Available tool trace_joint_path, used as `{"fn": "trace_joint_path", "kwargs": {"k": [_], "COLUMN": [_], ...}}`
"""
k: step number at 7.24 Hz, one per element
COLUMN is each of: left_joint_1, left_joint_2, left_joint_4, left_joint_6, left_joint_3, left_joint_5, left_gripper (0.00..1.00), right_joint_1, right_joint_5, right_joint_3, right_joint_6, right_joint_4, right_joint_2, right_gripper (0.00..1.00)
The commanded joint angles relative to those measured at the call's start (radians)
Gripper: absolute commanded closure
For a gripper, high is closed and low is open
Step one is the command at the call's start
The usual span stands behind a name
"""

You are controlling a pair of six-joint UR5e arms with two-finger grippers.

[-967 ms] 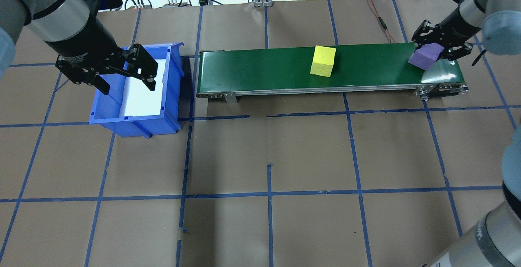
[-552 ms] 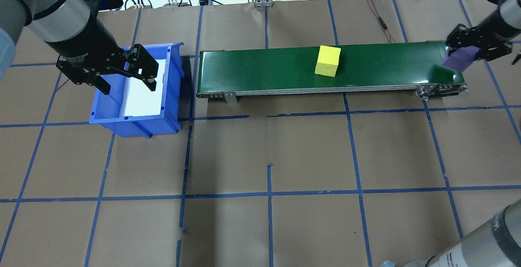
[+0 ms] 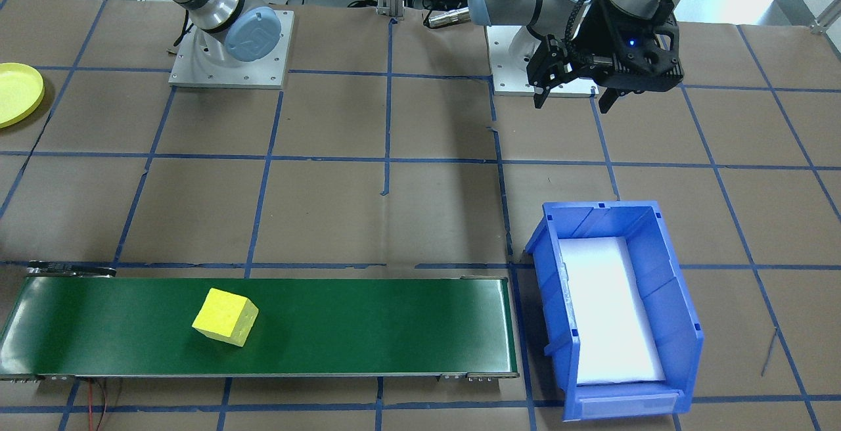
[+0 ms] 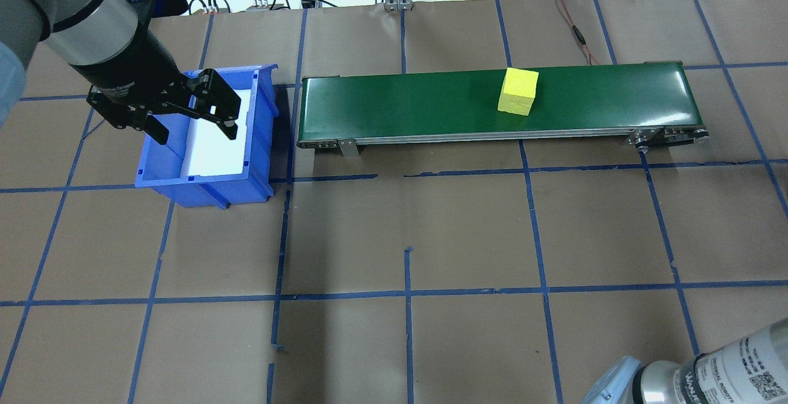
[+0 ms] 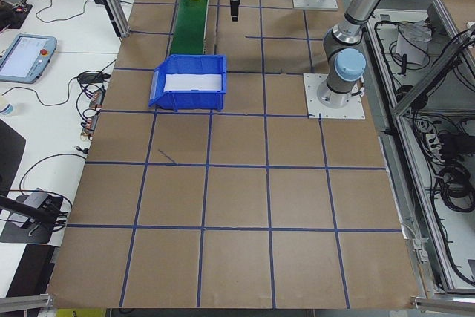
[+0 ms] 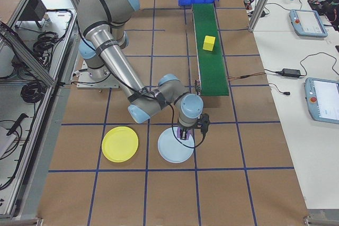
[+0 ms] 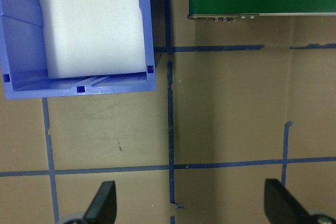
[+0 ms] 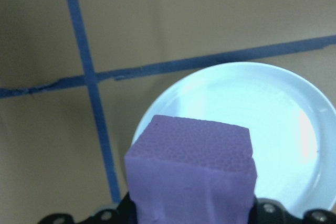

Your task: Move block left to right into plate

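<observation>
Purple block point(image 8: 191, 169), a pebbly foam cube, clamped in right gripper point(image 8: 191, 211).

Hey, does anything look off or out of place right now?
One thing: the right gripper holds the purple block above the pale blue plate, while the yellow plate sits empty beside it. The yellow block rests slightly askew on the conveyor.

yellow plate point(image 3: 18, 93): running off the front view's left edge.
right gripper point(image 8: 191, 213): purple block point(image 8: 191, 171) is hiding its fingers in the wrist view.
light-blue plate point(image 8: 252, 129): block is covering its near part.
</observation>
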Motion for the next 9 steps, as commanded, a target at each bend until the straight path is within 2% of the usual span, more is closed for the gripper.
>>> {"fn": "trace_joint_path", "kwargs": {"k": [1, 2, 3, 4, 5, 8, 9], "left_joint_1": [0.0, 0.0, -0.005, -0.008, -0.008, -0.009, -0.009], "left_joint_2": [0.0, 0.0, 0.0, 0.0, 0.0, 0.002, 0.002], "left_joint_4": [0.0, 0.0, -0.002, -0.002, 0.0, 0.0, 0.0], "left_joint_6": [0.002, 0.006, 0.002, 0.002, -0.003, -0.012, -0.013], "left_joint_3": [-0.002, 0.0, -0.003, -0.002, 0.004, 0.001, 0.003], "left_joint_5": [0.002, 0.004, 0.004, 0.004, 0.004, 0.004, 0.004], "left_gripper": [0.0, 0.0, 0.0, 0.0, 0.0, 0.0, 0.0], "right_joint_1": [-0.041, -0.041, -0.043, -0.041, -0.041, -0.024, 0.029], "right_joint_5": [-0.066, -0.051, -0.022, -0.019, -0.018, 0.048, 0.095], "right_joint_3": [-0.034, -0.022, -0.013, -0.011, -0.014, -0.014, -0.013], "right_joint_6": [-0.123, -0.132, -0.143, -0.145, -0.145, -0.125, -0.065], "right_joint_4": [0.001, 0.006, 0.004, 0.004, 0.004, 0.024, 0.041], "right_joint_2": [0.041, 0.041, 0.039, 0.035, 0.029, -0.066, -0.079], "right_gripper": [0.66, 0.31, 0.06, 0.0, 0.0, 0.0, 0.0]}}
